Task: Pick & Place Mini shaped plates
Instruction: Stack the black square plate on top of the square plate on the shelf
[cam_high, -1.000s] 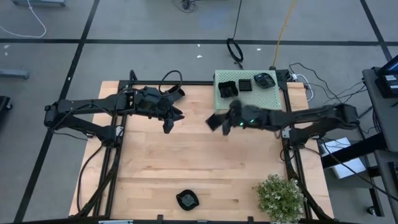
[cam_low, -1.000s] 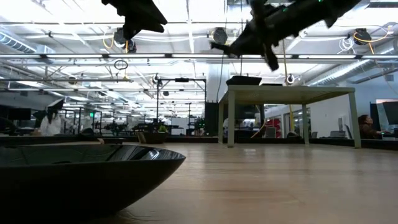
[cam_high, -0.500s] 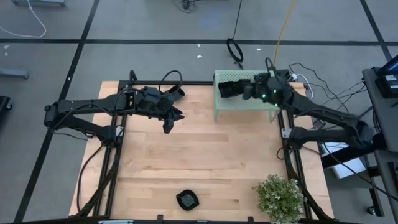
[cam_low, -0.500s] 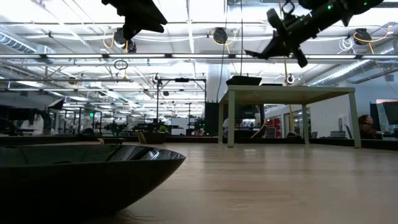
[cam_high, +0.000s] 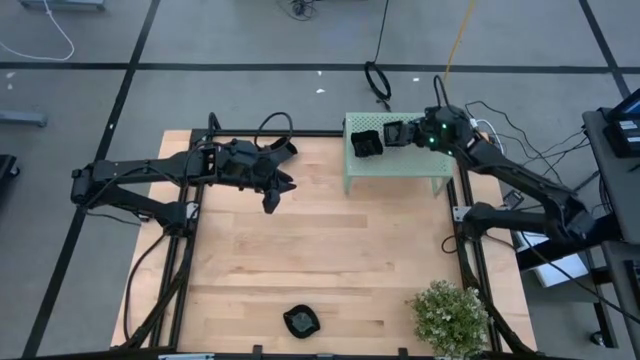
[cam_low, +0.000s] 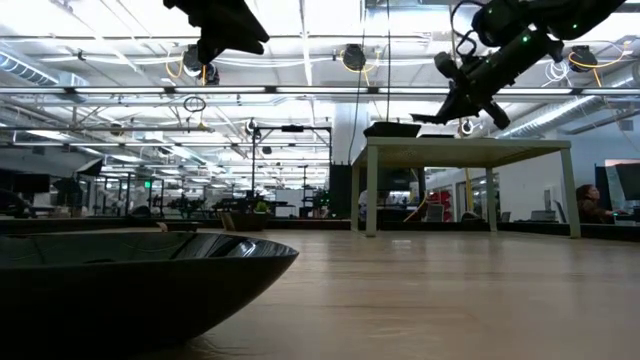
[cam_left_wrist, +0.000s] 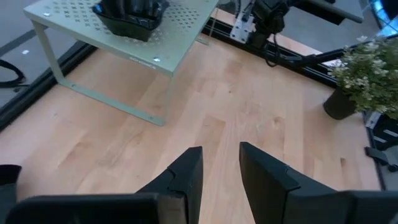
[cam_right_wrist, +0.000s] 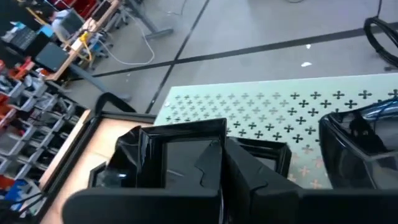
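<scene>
My right gripper (cam_high: 404, 133) (cam_right_wrist: 227, 152) reaches over the pale green perforated stand (cam_high: 400, 163) at the table's far right and is shut on a square glossy black mini plate (cam_right_wrist: 174, 152). More black plates sit on the stand: a stack (cam_high: 366, 143) at its left, a square one (cam_right_wrist: 267, 154) behind the fingers, and a darker dish (cam_right_wrist: 357, 146) beside them. One wavy-rimmed plate (cam_high: 300, 321) (cam_low: 120, 280) rests on the table near its near edge. My left gripper (cam_high: 272, 195) (cam_left_wrist: 221, 155) hovers open over the table's far left part. My right gripper pinches the square plate by one side rim (cam_right_wrist: 222, 132), one finger (cam_right_wrist: 210, 163) inside the dish and the other (cam_right_wrist: 252, 177) outside. The fingers come level from the table's right side. Whether the plate rests on the stand or hangs just above it, I cannot tell.
A small bushy green plant (cam_high: 450, 315) stands at the table's near right corner. The stand's legs (cam_left_wrist: 155, 118) rest on the wood. Bare wood lies between the arms and toward the near edge. Cables run along the table's right rail (cam_left_wrist: 292, 53).
My right gripper has travelled from above the table's middle toward the far right edge, arriving over the stand, then shifted a little farther right along its top. The left arm has kept still.
</scene>
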